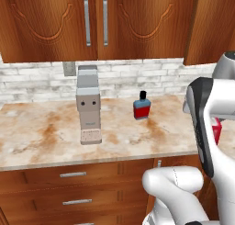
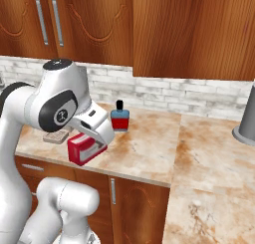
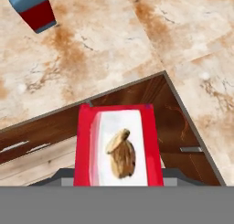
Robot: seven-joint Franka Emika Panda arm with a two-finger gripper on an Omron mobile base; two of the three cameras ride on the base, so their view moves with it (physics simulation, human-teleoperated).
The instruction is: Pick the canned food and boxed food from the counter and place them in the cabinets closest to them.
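One boxed food (image 2: 82,148) item is present: a red box with a pale face, grasped between the jaws of the gripper (image 3: 119,175) and held clear of the counter (image 2: 144,148), above its front edge. One blue-and-red bottle (image 2: 119,117) stands on the counter near the box. One grey appliance (image 1: 88,104) stands on the counter against the backsplash. Two cabinets (image 1: 59,22) doors above it are closed.

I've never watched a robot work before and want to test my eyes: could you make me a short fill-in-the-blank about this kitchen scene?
1. The gripper is shut on a red ____.
2. The bottle on the counter has a ____ cap.
3. The doors of the cabinets above the counter are ____.

Missing words: box; black; closed
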